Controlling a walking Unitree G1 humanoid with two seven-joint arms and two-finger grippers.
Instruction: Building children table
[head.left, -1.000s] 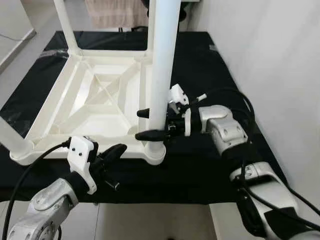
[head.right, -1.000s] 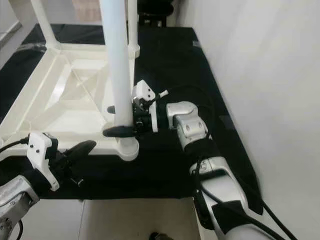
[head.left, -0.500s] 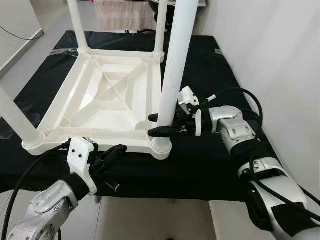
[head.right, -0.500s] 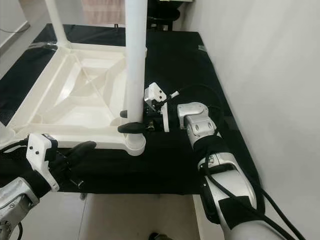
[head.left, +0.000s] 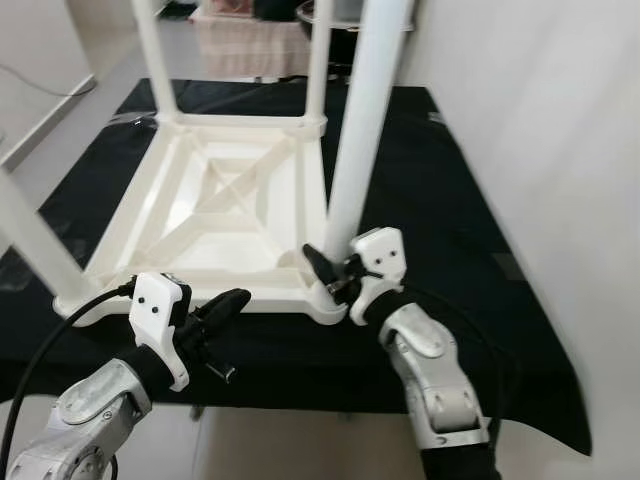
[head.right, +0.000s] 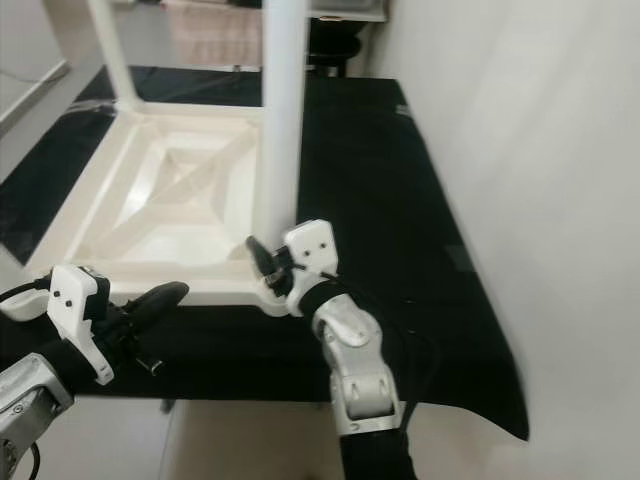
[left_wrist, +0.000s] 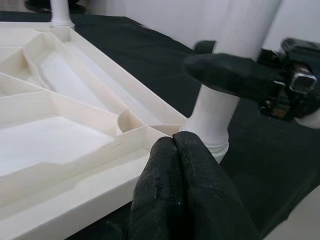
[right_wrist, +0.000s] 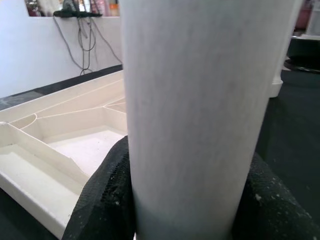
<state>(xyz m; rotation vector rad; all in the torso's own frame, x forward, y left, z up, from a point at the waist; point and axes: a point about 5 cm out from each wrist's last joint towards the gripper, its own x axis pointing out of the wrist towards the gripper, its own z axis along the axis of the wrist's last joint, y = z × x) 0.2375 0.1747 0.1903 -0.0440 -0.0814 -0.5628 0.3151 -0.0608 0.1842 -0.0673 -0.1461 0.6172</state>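
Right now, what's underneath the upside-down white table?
A black cloth lies under the white table and spreads beyond it on all sides. What the cloth itself covers is hidden, as is anything beneath the tabletop.

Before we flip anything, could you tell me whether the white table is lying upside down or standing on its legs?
Upside down: the tabletop lies ribbed underside up on the black cloth, legs pointing upward.

black mat (head.left: 440, 190), white wall (head.left: 560, 120)

The right gripper (head.left: 328, 276) is held low with its wrist bent upward, its black fingers (right_wrist: 100, 200) around a white table leg. The left gripper (head.left: 228, 303) is extended forward, its fingers (left_wrist: 185, 185) pressed together.
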